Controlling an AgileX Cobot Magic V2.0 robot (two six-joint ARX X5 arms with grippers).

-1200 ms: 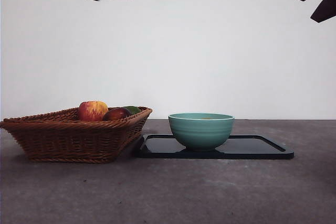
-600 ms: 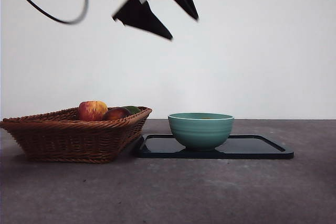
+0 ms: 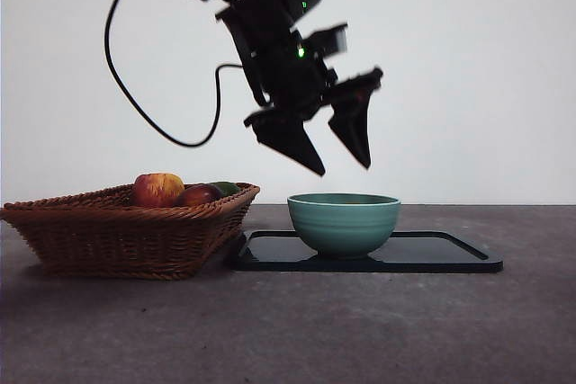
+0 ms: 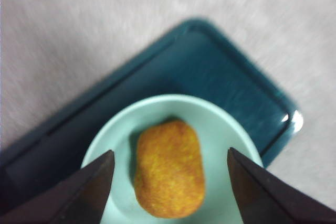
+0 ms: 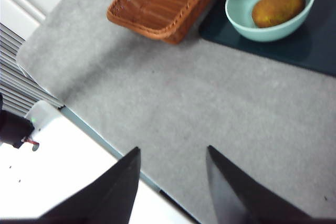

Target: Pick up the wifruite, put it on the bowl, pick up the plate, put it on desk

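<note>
I have the left gripper (image 3: 346, 168) hanging above the bowl (image 3: 344, 222) in the centre of the front view, its two black jaws spread wide apart with nothing between them. The tips sit just over the pale rim, clear of it. The arm behind it runs up and out through the top of the frame, left of centre, with a black cable (image 3: 135, 87) looping down on the left and small green lights showing on the wrist.

In the left wrist view the same gripper (image 4: 170, 161) frames the bowl (image 4: 220, 124) from overhead: one jaw at the lower left of the frame, the other at the lower right. Between them, the wifruite (image 4: 169, 169) lies on the bowl's floor, an oval with a rough golden-brown skin. This picture is somewhat blurred.

The bowl stands on a glossy dark tray (image 3: 432, 254), toward the tray's left end in the front view. The tray lies flat on the grey desk (image 3: 288, 330).

Just left of the tray, touching or almost touching its corner, is a brown wicker basket (image 3: 117, 236). A red-yellow apple (image 3: 158, 190) and a dark red fruit (image 3: 200, 195) show above its rim, with something green just behind them.

My right gripper (image 5: 173, 153) waits off to the side, well away from the bowl (image 5: 270, 11), jaws parted and empty over the bare desk (image 5: 210, 103) near its edge. From there the wifruite (image 5: 278, 6) is visible in the upper right of the frame, inside the bowl.
</note>
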